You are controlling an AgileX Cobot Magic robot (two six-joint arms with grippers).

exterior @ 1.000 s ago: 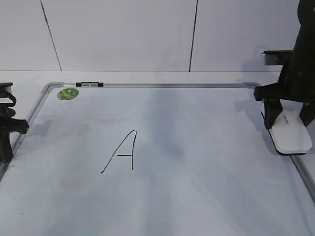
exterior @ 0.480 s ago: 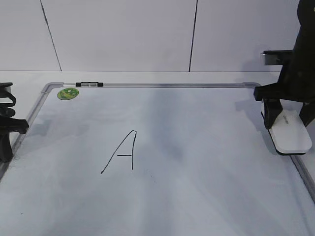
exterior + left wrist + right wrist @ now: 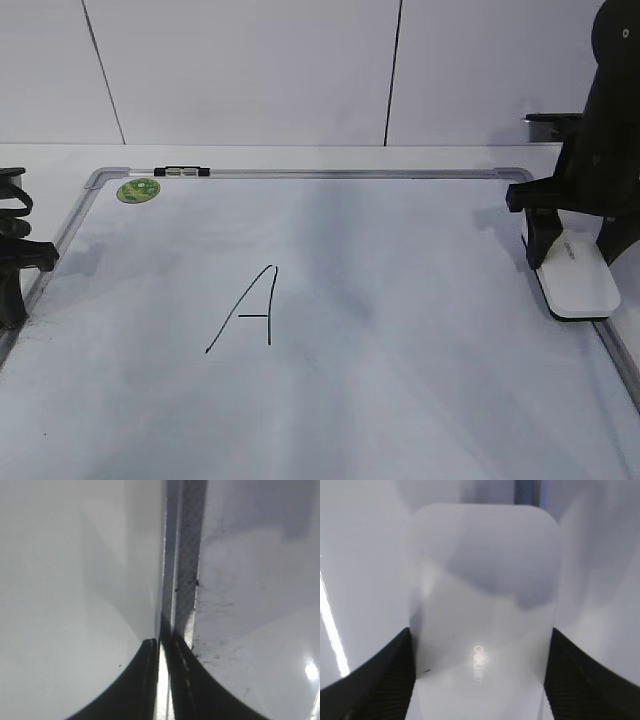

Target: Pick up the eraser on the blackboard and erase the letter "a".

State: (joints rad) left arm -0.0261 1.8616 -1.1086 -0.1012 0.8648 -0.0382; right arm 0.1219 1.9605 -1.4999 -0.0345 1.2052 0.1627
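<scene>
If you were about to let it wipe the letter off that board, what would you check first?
1. Right pincer straddles the flat white plastic eraser: ok.
2. Fingers firmly gripping it: cannot tell.
3. Eraser lifted clear of the silver-framed white board: cannot tell.
4. Black marker letter unsmudged and visible: ok.
5. Path from eraser to letter free of objects: ok.
6. Left pincer parked at the board's left frame, off the writing area: ok.

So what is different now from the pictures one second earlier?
The right hand has slid the eraser a little left and toward the far edge of the whiteboard, its fingers closed against the eraser's sides. The letter, the green sticker and the left hand stayed where they were.
</scene>
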